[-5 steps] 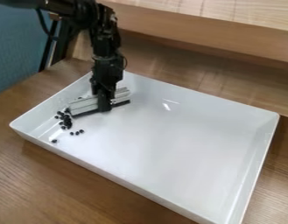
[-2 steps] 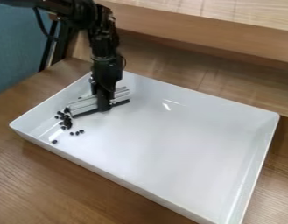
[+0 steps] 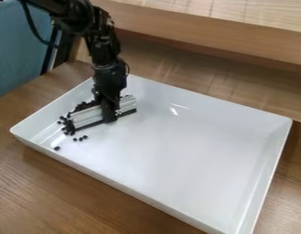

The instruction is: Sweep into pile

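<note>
And here we are at the left end of the white tray (image 3: 189,160), with the gripper (image 3: 108,118) pinching the grey sweeping bar (image 3: 87,116), its dark lower edge down at the tray floor! What's the score on the pile? Well, a good share of the small black pieces (image 3: 84,106) sits bunched on the far-left side of the bar, between it and the tray's left wall, and more crowd round the bar's left end. That's a decent gathering, but it reads as a streak, not a tidy heap. And look, stragglers! A little row of loose pieces (image 3: 80,139) lies on the near side of the bar, and one lone piece (image 3: 56,148) sits nearer again, close to the near wall. So it's well along, I'd say, but not finished: those outliers need bringing in, and the streak wants squeezing into one compact pile.
</note>
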Controlling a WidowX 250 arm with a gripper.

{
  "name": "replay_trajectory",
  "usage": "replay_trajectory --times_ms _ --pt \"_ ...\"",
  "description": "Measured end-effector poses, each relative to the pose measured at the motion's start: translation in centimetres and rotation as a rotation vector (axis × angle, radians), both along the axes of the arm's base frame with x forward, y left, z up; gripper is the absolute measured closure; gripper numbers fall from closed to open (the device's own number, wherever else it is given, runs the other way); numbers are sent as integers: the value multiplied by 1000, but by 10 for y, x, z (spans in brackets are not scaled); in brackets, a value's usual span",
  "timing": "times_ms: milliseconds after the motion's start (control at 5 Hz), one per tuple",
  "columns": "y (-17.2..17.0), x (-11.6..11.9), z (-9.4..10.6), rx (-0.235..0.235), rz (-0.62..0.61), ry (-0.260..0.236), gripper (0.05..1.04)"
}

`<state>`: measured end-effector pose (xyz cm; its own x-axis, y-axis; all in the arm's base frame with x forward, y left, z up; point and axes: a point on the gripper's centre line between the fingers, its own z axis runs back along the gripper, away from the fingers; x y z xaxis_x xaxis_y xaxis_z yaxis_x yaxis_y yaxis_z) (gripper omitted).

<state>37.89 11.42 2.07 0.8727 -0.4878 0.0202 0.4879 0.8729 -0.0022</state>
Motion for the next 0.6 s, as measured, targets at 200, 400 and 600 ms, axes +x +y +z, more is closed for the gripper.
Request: replay_trajectory --times_ms 200,400,600 --pt "-8 -5 0 -22 52 -9 630" --pt "-12 -6 0 -45 134 -12 501" --pt "-18 -8 1 -51 209 -4 208"
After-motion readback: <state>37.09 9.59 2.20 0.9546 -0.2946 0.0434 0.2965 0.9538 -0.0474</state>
